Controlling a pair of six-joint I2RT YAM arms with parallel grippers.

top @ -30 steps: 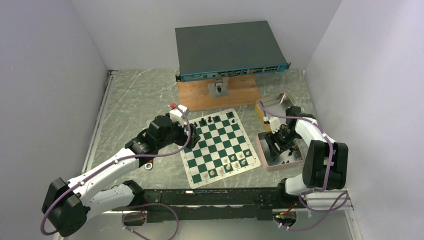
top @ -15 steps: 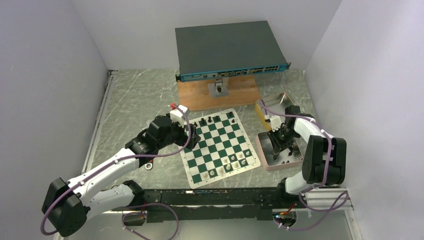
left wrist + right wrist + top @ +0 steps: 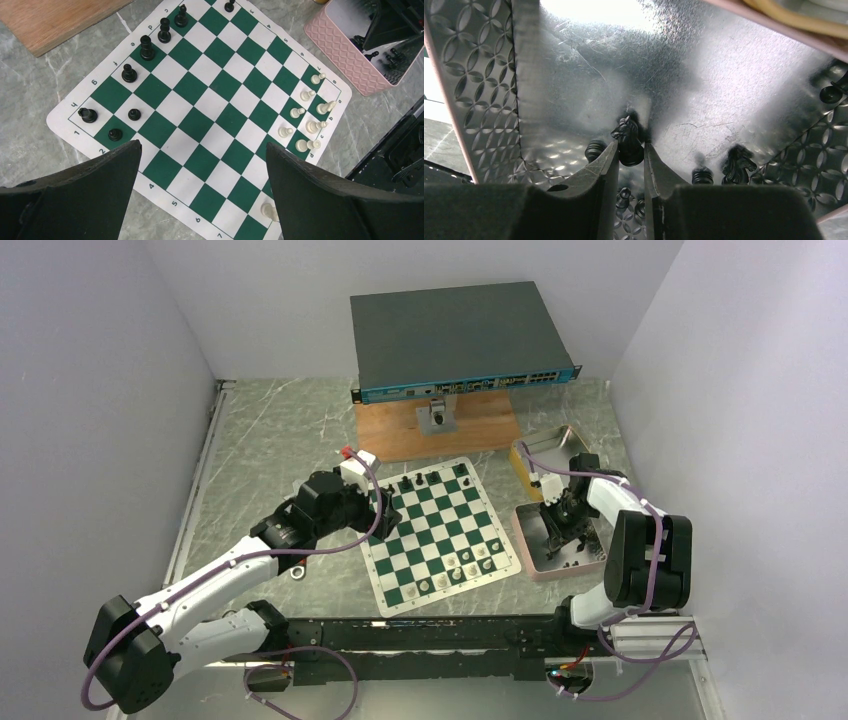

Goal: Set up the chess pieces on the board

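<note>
Right wrist view: the right hand [image 3: 631,150] is down inside the pink tray [image 3: 469,75]. Its two dark fingers are drawn in narrow w/ a black knight [image 3: 628,139] between them. Both pads appear to touch the knight's lower body, so it reads as gripped but not yet lifted. The knight is near the middle of the tray's shiny metal floor; can't tell if it is upright or lying. Other loose black pcs lie around it, e.g. a second knight [image 3: 738,165] toward the tray's right wall and a pawn [image 3: 595,149] just beside the left finger.

Top view: the board [image 3: 440,530] lies mid-worktop [image 3: 280,440], w/ the tray just beside its right edge.

Left wrist view: the left hand [image 3: 202,150] is spread wide, holds nothing, and hovers over the board's left edge. Black pieces [image 3: 146,48] stand in a partial row along the far edge, w/ three pawns one rank in. White pieces [image 3: 305,115] cluster at the near edge, toward the right corner.

Handling, as a judgement: the knight is prob. very light, hard, smooth plastic. It is narrow, so it may twist or slip between the pads and tip when set down. The best hold is low on the body, just above the base, not on the uneven head. A gentle squeeze should be enough.
</note>
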